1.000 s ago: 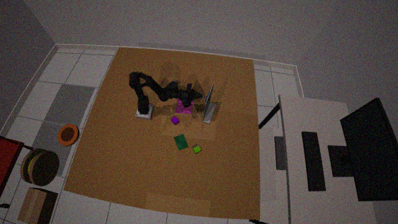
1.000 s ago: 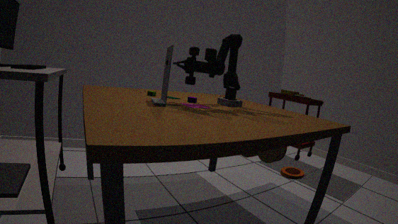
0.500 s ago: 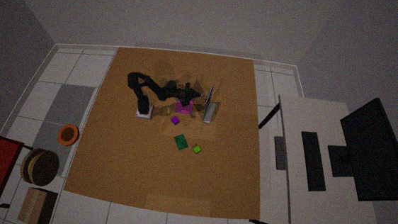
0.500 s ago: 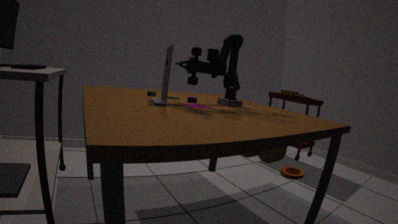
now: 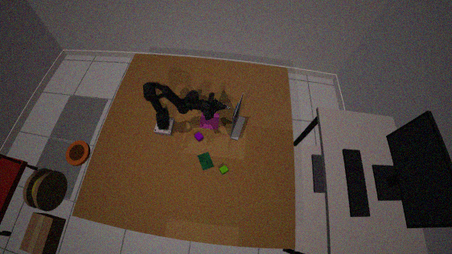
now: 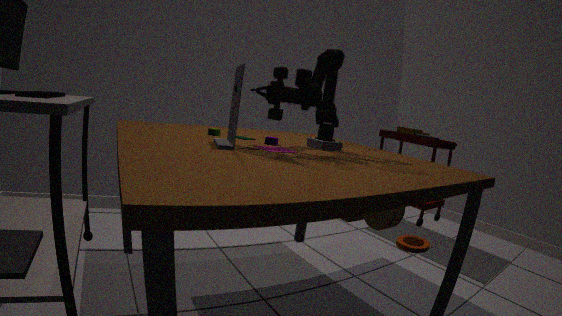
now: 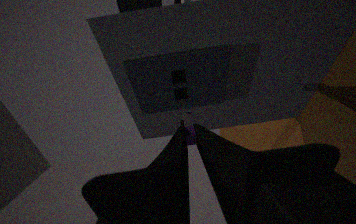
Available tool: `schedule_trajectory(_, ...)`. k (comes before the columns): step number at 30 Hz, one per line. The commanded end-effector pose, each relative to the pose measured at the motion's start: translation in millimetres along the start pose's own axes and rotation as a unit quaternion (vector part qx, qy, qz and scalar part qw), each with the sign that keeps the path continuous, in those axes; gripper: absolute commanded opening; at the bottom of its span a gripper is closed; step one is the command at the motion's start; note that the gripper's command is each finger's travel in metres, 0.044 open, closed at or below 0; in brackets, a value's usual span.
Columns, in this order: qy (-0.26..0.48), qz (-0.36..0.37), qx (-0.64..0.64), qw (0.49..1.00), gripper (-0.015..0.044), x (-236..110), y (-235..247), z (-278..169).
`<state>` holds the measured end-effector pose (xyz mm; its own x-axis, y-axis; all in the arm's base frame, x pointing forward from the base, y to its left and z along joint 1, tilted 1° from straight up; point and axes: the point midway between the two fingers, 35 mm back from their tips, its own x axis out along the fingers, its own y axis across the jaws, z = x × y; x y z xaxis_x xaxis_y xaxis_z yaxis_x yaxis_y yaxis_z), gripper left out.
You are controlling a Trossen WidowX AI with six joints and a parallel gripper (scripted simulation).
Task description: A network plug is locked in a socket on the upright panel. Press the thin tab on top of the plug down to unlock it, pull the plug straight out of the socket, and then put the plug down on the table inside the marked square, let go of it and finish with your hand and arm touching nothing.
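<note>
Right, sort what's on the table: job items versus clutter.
Job: grey upright panel; small purple plug pinched in the black tool, out of the socket; magenta marked square.
Clutter: purple cube; dark green flat tile; bright green cube.
</note>
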<state>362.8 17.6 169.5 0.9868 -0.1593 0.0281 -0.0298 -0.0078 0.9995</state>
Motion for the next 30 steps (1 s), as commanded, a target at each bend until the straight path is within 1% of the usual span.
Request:
schedule_trajectory(1,-0.002,-0.003,0.002,1.000,0.0000,-4.2,-2.3,-0.5)
schedule_trajectory(23,-0.002,-0.004,0.002,1.000,0.0000,-16.9,-2.4,-7.1)
schedule_trajectory(30,0.000,0.000,0.001,1.000,0.0000,-15.6,9.8,-7.4)
